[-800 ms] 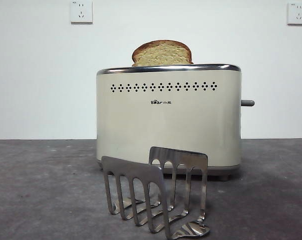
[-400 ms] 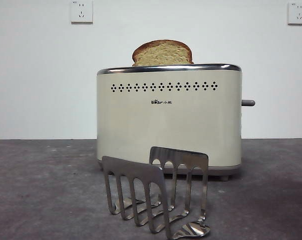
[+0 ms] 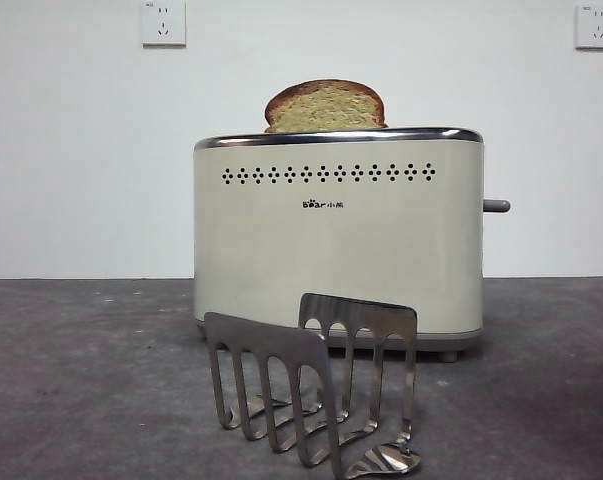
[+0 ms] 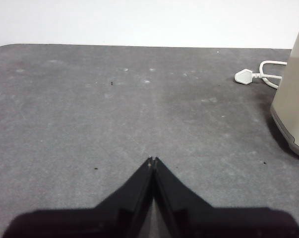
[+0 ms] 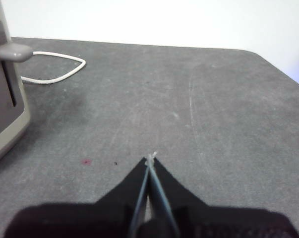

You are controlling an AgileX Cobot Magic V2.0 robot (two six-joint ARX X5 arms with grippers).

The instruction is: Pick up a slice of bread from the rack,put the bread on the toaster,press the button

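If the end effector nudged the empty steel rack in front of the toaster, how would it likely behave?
The rack looks like thin sheet steel with open arched slots, so it is probably light and would slide on the table rather than resist. Its upright plates are stiff, not floppy. Standing low on a wide base, it might tip only if pushed hard near the top. The polished metal could be slippery to grip.

a grey, speckled table (image 3: 91, 380) carried everything and met a plain white wall (image 3: 81, 160) behind it. two white wall sockets (image 3: 162, 22) sat high on that wall, one toward each upper corner of the front view. a white plug (image 4: 243, 76) lay flat on the table with its white cord (image 5: 60, 67) curling in a loop across the grey surface. a small reddish spot (image 5: 85, 161) marked the table.
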